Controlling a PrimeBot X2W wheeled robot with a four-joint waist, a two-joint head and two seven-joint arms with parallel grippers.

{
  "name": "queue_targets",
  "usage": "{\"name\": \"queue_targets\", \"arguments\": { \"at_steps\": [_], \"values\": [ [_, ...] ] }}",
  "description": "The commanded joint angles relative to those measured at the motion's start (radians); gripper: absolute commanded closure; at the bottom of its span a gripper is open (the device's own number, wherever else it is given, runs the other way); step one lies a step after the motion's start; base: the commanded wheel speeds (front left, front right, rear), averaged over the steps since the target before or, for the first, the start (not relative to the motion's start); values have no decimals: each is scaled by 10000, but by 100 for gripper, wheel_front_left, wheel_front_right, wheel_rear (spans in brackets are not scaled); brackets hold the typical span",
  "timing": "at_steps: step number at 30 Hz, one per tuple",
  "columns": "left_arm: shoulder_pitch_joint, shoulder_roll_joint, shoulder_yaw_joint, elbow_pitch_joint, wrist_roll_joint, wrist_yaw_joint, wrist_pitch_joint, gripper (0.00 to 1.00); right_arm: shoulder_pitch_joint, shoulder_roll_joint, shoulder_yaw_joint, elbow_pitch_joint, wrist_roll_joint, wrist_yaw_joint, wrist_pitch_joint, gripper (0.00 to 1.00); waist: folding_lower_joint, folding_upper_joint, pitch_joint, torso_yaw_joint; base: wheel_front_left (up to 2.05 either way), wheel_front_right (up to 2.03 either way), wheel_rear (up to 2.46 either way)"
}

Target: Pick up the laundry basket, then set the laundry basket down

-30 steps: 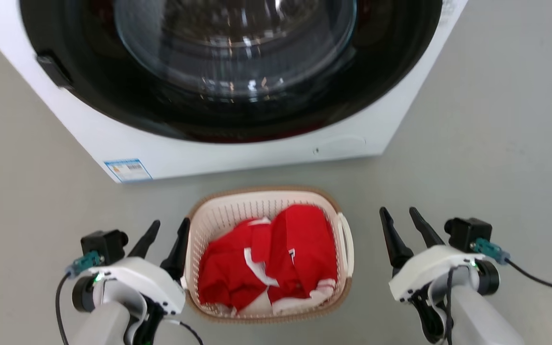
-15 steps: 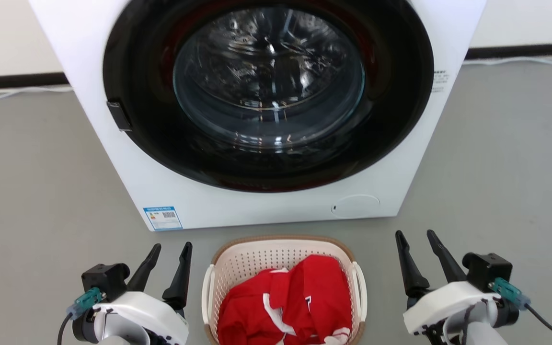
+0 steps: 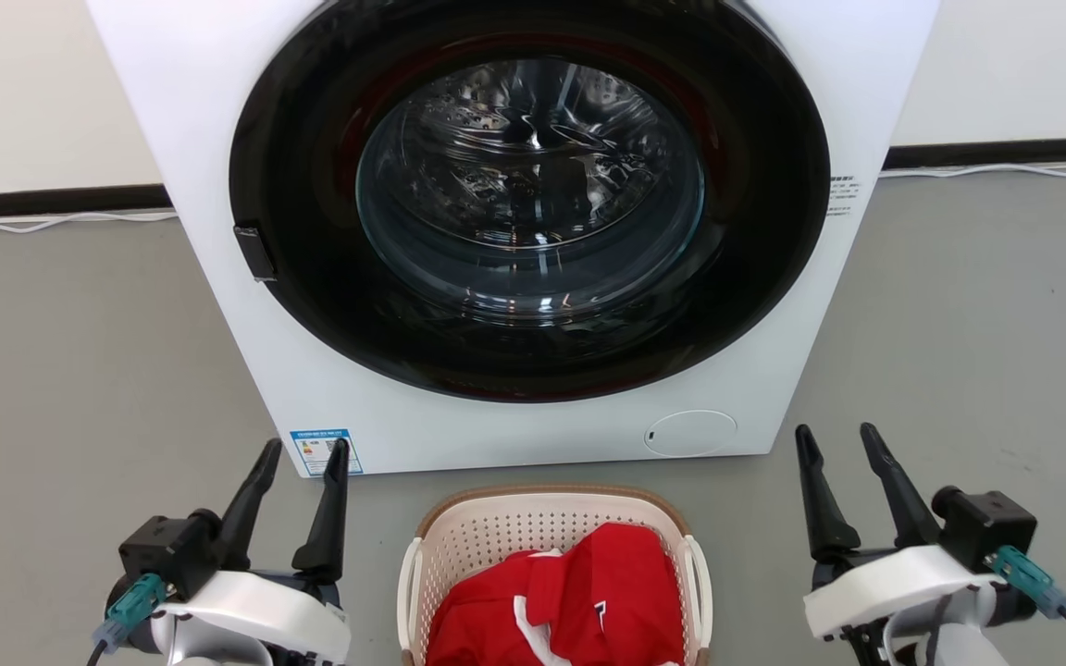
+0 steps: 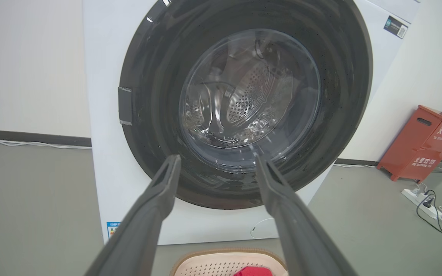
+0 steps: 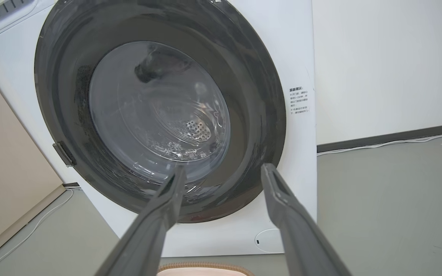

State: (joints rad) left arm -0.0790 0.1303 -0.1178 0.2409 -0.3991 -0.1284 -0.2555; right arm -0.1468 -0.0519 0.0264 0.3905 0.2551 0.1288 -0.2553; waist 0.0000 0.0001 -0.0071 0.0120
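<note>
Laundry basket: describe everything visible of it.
The laundry basket is cream-white perforated plastic with a brown woven-look rim and white side handles. It stands upright on the grey floor before the washer, holding crumpled red-and-white cloth; its near end is out of frame. The left gripper and right gripper flank it without touching.

I had bright, even light and sharp frames; glare flecked the washer door glass [image 3: 533, 185], and both wrist views bowed at the edges.
</note>
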Motion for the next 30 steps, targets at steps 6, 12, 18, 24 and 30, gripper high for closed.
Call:
{"name": "queue_targets", "arguments": {
  "at_steps": [6,12,18,24,30],
  "values": [
    [-58,-5,490,-595,344,-23,-63,0,129,17,-125,-715,-282,19,-65,0,0,-1,-98,69,0,0,0],
    [109,-118,639,-790,276,-23,-63,0,258,17,-192,-916,-418,19,-65,0,0,-1,-159,41,0,0,0],
    [160,-169,670,-785,244,-23,-63,0,270,17,-161,-903,-414,19,-65,0,0,-1,-178,6,0,0,0],
    [182,-159,629,-698,170,-23,-63,0,257,17,-115,-849,-407,19,-65,0,0,-1,-180,15,0,0,0],
    [158,-118,577,-588,117,-23,-63,0,229,17,-86,-857,-399,19,-65,0,0,-1,-152,9,0,0,0]
  ]
}}
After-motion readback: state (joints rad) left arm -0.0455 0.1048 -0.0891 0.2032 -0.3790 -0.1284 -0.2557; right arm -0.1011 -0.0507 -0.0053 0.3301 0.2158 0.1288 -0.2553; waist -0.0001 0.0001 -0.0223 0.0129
